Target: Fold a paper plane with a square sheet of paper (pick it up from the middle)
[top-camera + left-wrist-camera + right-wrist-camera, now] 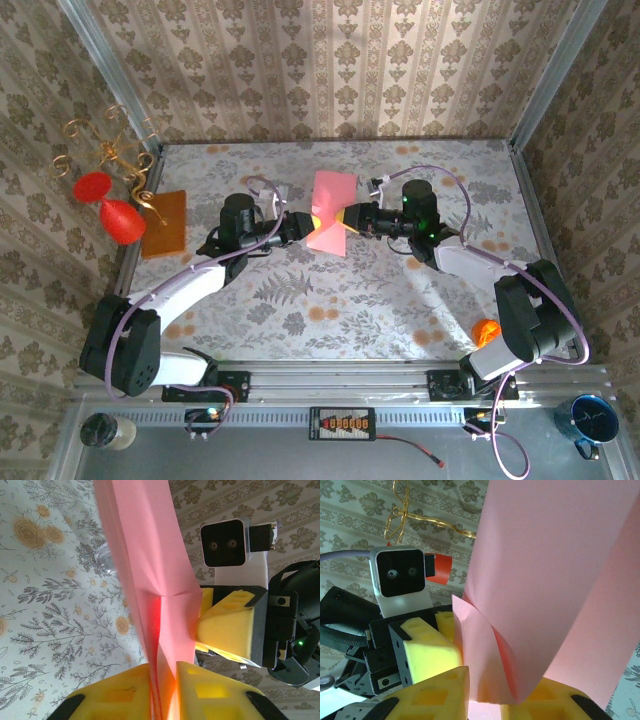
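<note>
The left gripper (297,228) reaches the pink paper sheet (331,200) from the sheet's left, its jaws pinched on a creased edge. The sheet stands partly folded over the floral table (330,300). On the sheet's right, the right gripper (350,217) straddles a fold, but whether its jaws pinch it is unclear.

1. The table (330,300) before me is covered with a pale cloth with grey leaves and orange flowers.
2. An orange rectangular sheet (165,222) lies flat near its left edge.
3. A small orange ball (487,331) rests near the front right corner.
</note>
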Controlling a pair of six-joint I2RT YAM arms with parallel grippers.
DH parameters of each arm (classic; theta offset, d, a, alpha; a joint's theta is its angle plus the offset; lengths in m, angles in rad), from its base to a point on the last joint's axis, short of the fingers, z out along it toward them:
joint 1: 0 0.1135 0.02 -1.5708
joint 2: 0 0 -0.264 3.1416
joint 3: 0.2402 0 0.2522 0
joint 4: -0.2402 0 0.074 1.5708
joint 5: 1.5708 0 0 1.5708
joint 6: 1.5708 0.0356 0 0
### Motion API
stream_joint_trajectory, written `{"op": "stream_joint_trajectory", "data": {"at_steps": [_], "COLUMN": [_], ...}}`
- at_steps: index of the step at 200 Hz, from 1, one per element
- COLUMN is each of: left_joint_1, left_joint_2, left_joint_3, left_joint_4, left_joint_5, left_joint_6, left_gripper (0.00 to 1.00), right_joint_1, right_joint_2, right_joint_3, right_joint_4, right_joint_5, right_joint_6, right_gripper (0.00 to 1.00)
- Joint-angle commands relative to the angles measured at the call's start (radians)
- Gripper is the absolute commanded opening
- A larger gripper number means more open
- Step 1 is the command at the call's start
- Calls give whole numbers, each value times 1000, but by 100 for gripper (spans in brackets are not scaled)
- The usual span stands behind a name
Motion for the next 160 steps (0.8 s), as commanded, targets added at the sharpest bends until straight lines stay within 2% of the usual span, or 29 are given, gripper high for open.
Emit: {"op": "stream_joint_trajectory", "data": {"at_steps": [1, 35, 54, 60, 85, 125, 154, 160], "left_joint_1": [12, 27, 34, 66, 105, 101, 46, 6], "left_joint_2": [-28, -39, -53, -60, -98, -114, -60, -43], "left_joint_3": [-3, -5, -2, 0, 31, 166, 288, 309], "left_joint_4": [-24, -63, -109, -134, -307, -697, -917, -946], "left_joint_5": [6, -8, -18, -24, -68, -320, -557, -600], "left_joint_6": [43, 68, 86, 96, 181, 384, 485, 499], "left_gripper": [16, 13, 12, 12, 13, 12, 9, 8], "right_joint_1": [-10, -31, -49, -57, -84, -99, -104, -106], "right_joint_2": [-4, -14, -29, -36, -71, -126, -163, -166], "right_joint_3": [-7, -14, -25, -29, -45, -45, -46, -46], "right_joint_4": [-29, -71, -97, -108, -161, -278, -326, -332], "right_joint_5": [16, 50, 81, 93, 156, 253, 304, 309], "right_joint_6": [-17, -18, -18, -21, -42, -113, -139, -141], "right_gripper": [26, 34, 43, 46, 53, 56, 57, 57]}}
